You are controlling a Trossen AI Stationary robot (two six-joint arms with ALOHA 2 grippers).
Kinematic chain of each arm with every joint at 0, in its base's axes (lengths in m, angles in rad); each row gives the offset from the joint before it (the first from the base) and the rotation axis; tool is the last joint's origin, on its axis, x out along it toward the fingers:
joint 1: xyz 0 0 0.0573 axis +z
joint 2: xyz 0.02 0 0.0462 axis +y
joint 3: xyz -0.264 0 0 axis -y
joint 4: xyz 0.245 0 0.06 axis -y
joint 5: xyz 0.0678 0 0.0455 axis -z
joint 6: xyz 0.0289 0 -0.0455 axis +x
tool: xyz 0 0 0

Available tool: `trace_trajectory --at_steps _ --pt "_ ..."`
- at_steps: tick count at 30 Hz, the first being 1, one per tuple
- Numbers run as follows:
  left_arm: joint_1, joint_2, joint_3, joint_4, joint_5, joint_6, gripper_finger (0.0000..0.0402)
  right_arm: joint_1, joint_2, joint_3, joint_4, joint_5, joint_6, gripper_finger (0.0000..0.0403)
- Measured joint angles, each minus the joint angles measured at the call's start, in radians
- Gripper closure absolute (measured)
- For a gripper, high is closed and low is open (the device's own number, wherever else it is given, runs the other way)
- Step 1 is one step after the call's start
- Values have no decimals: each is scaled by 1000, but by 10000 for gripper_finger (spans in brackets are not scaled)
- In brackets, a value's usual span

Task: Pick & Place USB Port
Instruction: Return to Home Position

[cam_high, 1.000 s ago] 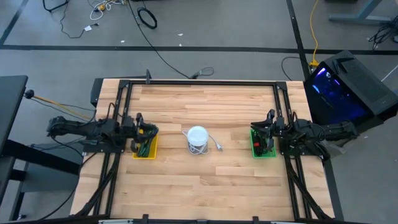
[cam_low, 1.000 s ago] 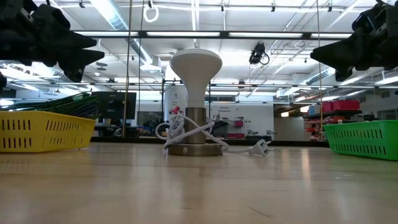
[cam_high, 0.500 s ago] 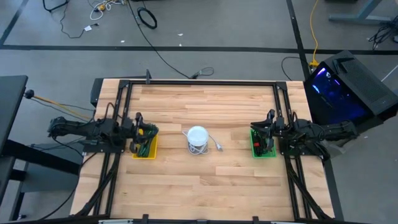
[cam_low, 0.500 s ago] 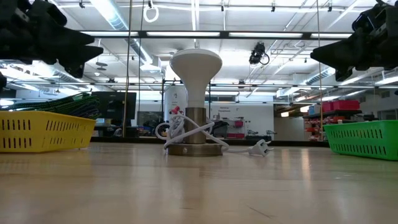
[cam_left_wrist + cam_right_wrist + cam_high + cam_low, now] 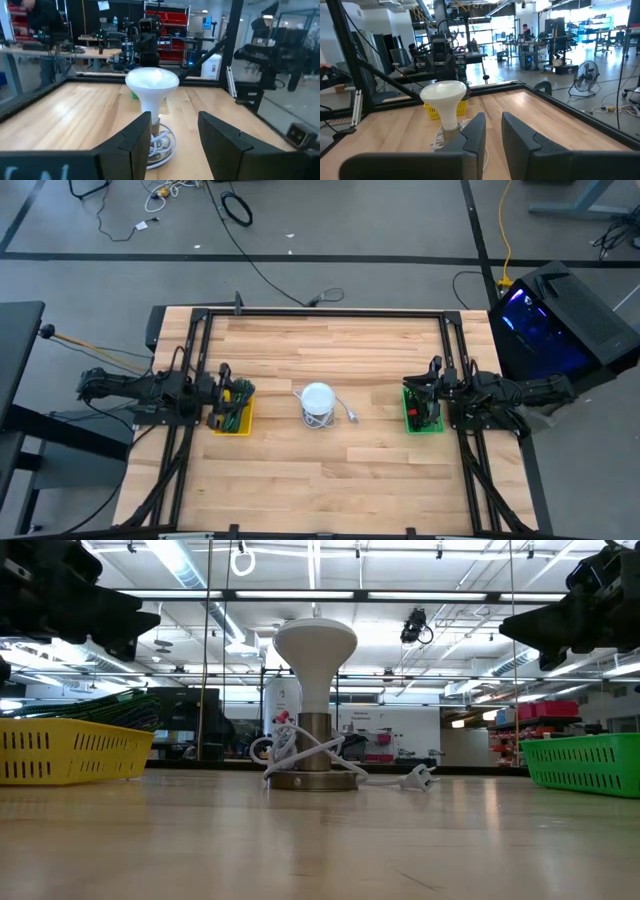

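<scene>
Lamp stands between left bin and right bin.

Pale wood table: smooth planks with a soft sheen (ceiling lights mirror in it in the low view). Black frame round its edge looks like matt metal. The yellow bin at 9 o'clock and the green bin at 3 o'clock are slotted plastic, slightly glossy. Centre stand: white dome smooth and matt, base brushed metal, white cord smooth plastic sheath. The left gripper and right gripper are dark, matt, plastic-looking.
</scene>
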Motion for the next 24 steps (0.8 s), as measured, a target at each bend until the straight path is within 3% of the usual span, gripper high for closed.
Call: trace_trajectory --at_steps 8,24 --pt "0 0 0 0 -20 -241 234 0 0 0 0 0 0 337" --pt "0 0 0 0 -23 -238 234 0 0 0 0 0 0 337"
